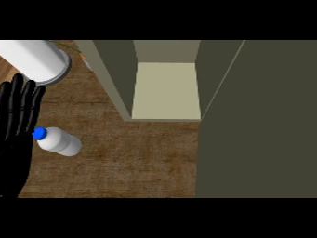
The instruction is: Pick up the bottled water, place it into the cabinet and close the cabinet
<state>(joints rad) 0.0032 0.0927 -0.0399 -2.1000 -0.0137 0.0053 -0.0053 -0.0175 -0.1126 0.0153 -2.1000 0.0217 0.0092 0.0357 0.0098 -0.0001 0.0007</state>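
The water bottle (62,142) is small and white with a blue cap (40,134). It stands upright on the wooden counter (120,158), seen from above with its cap toward the up-left. My left hand (6,139) stands at the left edge with straight fingers pointing up, and its right side is against the bottle's cap. It holds nothing. The cabinet (113,74) stands open at the top centre, showing a pale bare shelf (166,90) inside. Its dark olive door (267,116) is swung out and fills the right side. My right hand does not show.
A white cylinder with a grey rim (34,60) lies at the top left, just above my fingertips. Something green and orange (78,50) peeks out behind it beside the cabinet wall. Bare wood stretches between the bottle and the door.
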